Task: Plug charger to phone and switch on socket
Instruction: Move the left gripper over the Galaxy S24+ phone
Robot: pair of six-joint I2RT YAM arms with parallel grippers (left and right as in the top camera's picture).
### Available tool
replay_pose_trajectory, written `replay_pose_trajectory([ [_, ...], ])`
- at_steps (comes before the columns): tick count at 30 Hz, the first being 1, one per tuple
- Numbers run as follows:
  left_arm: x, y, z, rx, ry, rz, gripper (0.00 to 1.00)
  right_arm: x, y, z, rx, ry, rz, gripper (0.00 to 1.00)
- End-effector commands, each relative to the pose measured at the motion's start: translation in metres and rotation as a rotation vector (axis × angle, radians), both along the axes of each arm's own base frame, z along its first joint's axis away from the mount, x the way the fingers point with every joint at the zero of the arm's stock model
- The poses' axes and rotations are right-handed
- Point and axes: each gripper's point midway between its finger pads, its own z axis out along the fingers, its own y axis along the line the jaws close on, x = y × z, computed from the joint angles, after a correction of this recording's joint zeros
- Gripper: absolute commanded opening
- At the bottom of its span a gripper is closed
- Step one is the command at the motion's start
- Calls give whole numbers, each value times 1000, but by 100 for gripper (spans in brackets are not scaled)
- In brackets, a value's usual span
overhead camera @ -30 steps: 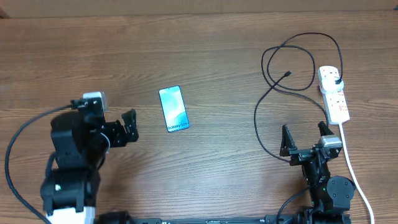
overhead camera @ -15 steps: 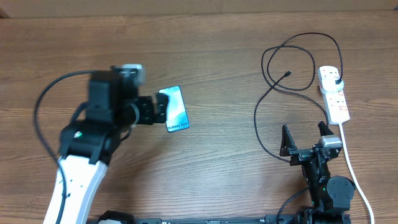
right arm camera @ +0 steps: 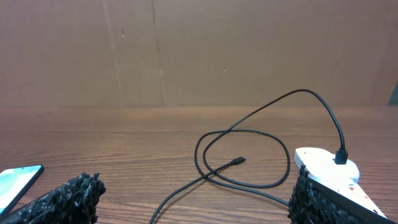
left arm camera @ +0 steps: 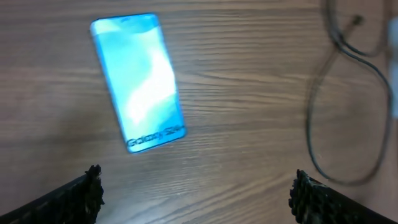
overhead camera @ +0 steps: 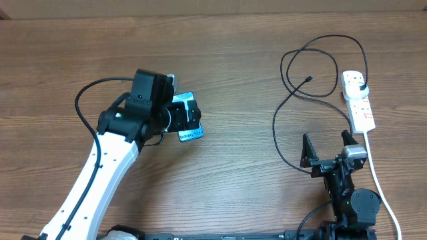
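The phone (overhead camera: 191,134) lies face up left of the table's middle, its blue screen (left arm camera: 138,81) lit. My left gripper (overhead camera: 192,115) hovers over it, open; in the left wrist view the phone lies ahead of the empty jaws (left arm camera: 199,193), left of centre. The charger (overhead camera: 277,127), a thin black cable, loops at the right, its connector tip (overhead camera: 308,79) free on the wood (right arm camera: 238,162) and its plug (overhead camera: 360,85) seated in the socket (overhead camera: 357,100). My right gripper (overhead camera: 327,148) stands open near the front edge, above the cable's near loop.
The socket's thick white cord (overhead camera: 377,180) runs down the right side past the right arm's base. A brown wall (right arm camera: 186,50) rises behind the table's far edge. Bare wood (overhead camera: 240,160) lies between the phone and the cable loops.
My left arm has swung from the table's left side to the right and out over the phone, jaws still open. The right arm, cable and socket have not moved.
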Motion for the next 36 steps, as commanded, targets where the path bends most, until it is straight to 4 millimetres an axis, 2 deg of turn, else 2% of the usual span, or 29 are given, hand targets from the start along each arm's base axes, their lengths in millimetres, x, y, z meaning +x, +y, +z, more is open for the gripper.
replay_pose_trajectory([
  [1, 10, 12, -3, 19, 31, 171, 100, 0, -2, -2, 2, -5, -13, 100],
  [5, 14, 18, -13, 71, 85, 211, 100, 0, -2, -2, 2, -5, -13, 100],
  [8, 24, 21, -21, 124, 137, 224, 100, 0, -2, -2, 2, -5, -13, 100],
  [16, 47, 6, -25, 162, 218, 202, 100, 0, -2, -2, 2, -5, -13, 100],
  [28, 35, 4, -30, 174, 284, 185, 100, 0, -2, -2, 2, -5, -13, 100],
  [36, 34, 7, -31, 194, 285, 182, 100, 0, -2, -2, 2, -5, -13, 100],
])
